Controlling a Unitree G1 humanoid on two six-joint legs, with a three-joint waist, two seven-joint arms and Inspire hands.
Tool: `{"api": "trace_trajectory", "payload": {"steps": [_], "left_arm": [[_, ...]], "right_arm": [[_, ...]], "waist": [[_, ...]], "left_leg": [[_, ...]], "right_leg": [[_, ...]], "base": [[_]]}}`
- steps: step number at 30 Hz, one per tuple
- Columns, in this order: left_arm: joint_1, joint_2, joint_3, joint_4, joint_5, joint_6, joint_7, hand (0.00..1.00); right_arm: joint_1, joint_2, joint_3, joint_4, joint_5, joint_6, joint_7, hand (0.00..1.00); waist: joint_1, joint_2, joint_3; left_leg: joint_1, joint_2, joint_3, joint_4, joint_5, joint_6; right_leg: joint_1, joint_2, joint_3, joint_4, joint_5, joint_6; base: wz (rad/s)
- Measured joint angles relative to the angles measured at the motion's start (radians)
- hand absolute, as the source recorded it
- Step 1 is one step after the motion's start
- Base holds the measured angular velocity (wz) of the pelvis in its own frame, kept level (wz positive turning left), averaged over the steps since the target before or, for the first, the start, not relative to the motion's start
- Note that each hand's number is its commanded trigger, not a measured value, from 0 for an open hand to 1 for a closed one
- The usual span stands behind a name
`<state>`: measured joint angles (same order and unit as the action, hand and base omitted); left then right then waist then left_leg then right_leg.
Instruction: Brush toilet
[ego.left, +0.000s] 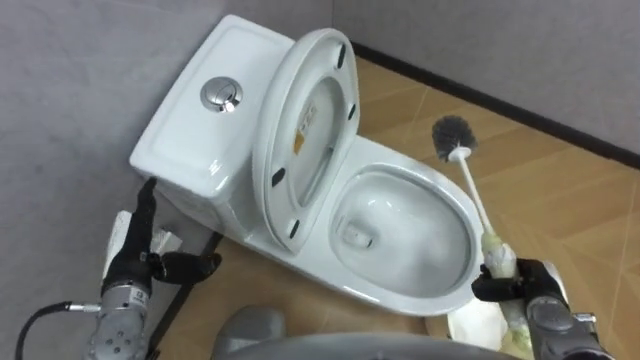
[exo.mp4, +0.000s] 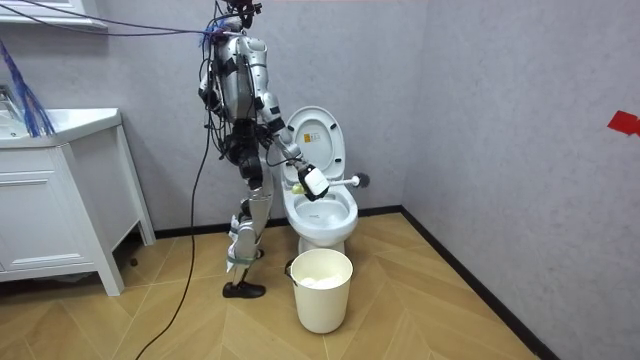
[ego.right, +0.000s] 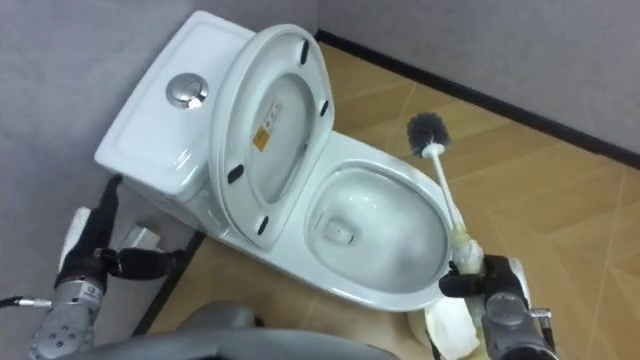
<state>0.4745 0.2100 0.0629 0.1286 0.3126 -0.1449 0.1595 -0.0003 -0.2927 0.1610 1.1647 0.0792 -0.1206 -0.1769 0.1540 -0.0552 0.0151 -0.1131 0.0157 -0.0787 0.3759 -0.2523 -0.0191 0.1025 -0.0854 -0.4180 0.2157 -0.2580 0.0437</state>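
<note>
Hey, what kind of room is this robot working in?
Most likely a bathroom: a white toilet with its lid raised stands against the wall, the right robot hand holds a toilet brush, and a white vanity cabinet stands at the room view's left.

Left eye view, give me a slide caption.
Right hand grips the toilet brush, bristles up, beside the open toilet; left hand open near the tank.

i see a white bucket (exo.mp4: 322, 298) standing on the wood floor (exo.mp4: 430, 315). well off to the bucket's left in the room view stands a white cabinet (exo.mp4: 50, 215). high on the grey wall (exo.mp4: 520, 100) to the bucket's right is a small red mark (exo.mp4: 622, 122) (i can't tell what it is).
</note>
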Motion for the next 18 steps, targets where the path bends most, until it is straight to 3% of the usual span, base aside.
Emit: {"api": "trace_trajectory", "payload": {"steps": [1,3,6,13,18], "left_arm": [[-0.002,0.000,0.001,-0.015,0.010,-0.010,0.014,0.00],[-0.026,0.000,0.000,-0.047,0.035,-0.067,0.059,0.00],[-0.064,-0.001,0.000,-0.048,0.053,-0.102,0.088,0.00],[-0.063,-0.001,0.000,-0.047,0.053,-0.110,0.125,0.00],[-0.065,0.000,-0.013,-0.047,0.089,-0.125,0.165,0.00]], "right_arm": [[0.000,0.000,0.000,0.001,-0.006,0.000,0.002,1.00],[0.001,-0.001,0.000,0.009,-0.015,-0.012,0.017,1.00],[0.000,-0.001,0.001,0.031,-0.036,-0.024,0.043,1.00],[0.011,-0.001,0.000,0.043,-0.047,-0.025,0.090,1.00],[0.002,0.000,-0.009,0.062,-0.053,-0.034,0.115,1.00]], "waist": [[0.003,0.000,0.0000],[0.015,0.001,0.0001],[0.023,0.004,-0.0003],[0.024,0.005,-0.0011],[0.018,0.020,-0.0065]], "left_leg": [[0.000,0.000,-0.002,0.000,0.000,-0.001],[0.000,-0.001,-0.004,0.000,0.002,-0.003],[0.000,-0.002,-0.004,0.000,0.003,-0.004],[0.000,-0.001,-0.006,0.003,0.005,-0.008],[-0.006,0.003,-0.008,0.007,0.006,-0.011]], "right_leg": [[0.000,0.000,0.000,0.000,0.000,0.000],[0.000,0.000,0.000,0.000,0.000,0.000],[-0.001,-0.001,0.004,0.001,0.000,0.000],[-0.005,-0.001,0.008,0.010,0.002,-0.003],[-0.013,0.001,0.009,0.025,0.003,-0.005]], "base": [[0.05],[0.00],[0.00],[0.00],[0.00]]}}
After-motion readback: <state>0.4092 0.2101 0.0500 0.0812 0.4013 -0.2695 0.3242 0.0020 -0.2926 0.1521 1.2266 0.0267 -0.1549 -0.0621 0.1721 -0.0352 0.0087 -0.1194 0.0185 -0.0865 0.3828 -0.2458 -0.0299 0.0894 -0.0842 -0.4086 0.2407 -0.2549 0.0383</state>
